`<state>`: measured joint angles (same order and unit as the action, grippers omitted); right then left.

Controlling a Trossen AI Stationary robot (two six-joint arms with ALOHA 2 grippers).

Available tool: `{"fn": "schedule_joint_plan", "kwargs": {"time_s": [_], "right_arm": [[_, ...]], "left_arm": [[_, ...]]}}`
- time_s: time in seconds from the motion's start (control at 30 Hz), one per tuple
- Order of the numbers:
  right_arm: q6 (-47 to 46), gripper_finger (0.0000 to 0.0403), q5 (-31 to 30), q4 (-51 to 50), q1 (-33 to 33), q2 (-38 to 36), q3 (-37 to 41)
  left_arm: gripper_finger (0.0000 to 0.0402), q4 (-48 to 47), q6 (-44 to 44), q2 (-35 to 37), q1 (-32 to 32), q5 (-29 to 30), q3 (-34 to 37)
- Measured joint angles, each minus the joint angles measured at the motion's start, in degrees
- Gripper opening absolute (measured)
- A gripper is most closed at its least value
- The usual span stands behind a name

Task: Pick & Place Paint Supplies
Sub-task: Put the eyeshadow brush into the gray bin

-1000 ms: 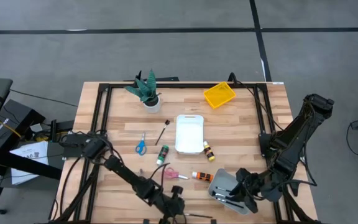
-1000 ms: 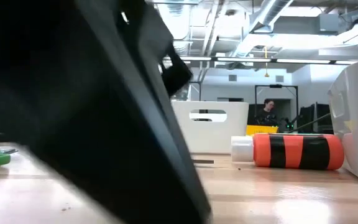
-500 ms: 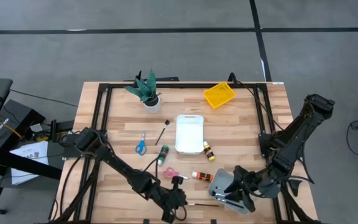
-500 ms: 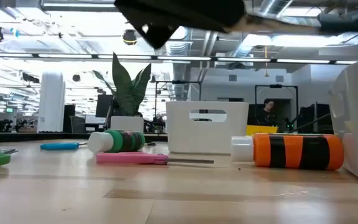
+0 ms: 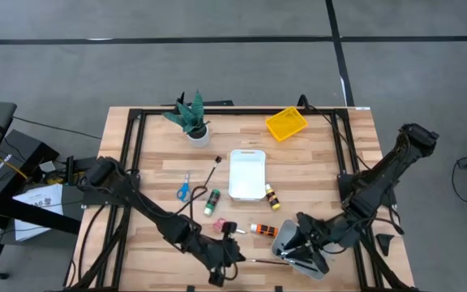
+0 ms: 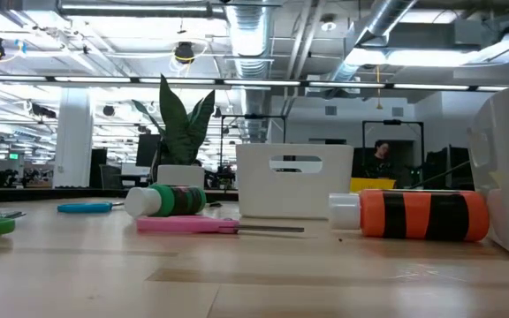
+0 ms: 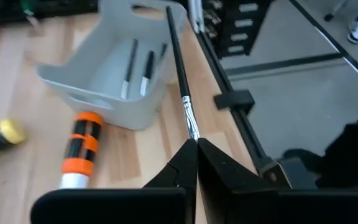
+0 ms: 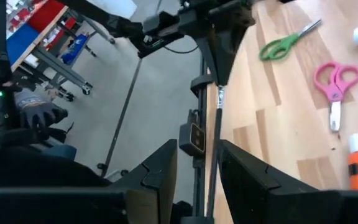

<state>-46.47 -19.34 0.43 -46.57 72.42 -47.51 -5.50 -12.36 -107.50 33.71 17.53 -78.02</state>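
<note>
Wooden counter, brush handoff near the grey tray.
Left gripper, lifted since a moment ago, clenches the brush; right gripper part-open straddles its handle, readying transfer.

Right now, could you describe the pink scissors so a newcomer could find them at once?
Start at the white tray mid-table and move toward the near edge. The pink scissors lie flat between the green-striped bottle and the orange-striped bottle, the only pink-handled pair.
</note>
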Motion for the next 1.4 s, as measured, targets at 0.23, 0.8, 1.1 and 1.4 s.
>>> {"fn": "schedule_joint_plan", "kwargs": {"time_s": [0.23, 0.8, 1.1, 1.4], "right_arm": [[3.60, 0.0113, 4.23, -1.23, 3.90, 0.00, -2.05], [4.49, 0.0113, 10.52, -16.82, 8.55, 0.00, -5.53], [6.69, 0.0113, 10.44, -17.38, 9.85, 0.00, -5.53], [9.45, 0.0113, 10.33, -14.41, 11.13, 0.00, -5.53]], "left_arm": [[0.0000, 2.41, 0.09, 0.41, -2.61, 0.54, -0.02], [0.0000, 8.61, 0.38, 0.39, -5.68, 0.50, -0.02], [0.0000, 10.39, 0.46, 0.37, -5.68, -1.38, -0.02], [0.0000, 10.75, 0.15, 0.34, -5.67, -2.42, -0.02]]}}
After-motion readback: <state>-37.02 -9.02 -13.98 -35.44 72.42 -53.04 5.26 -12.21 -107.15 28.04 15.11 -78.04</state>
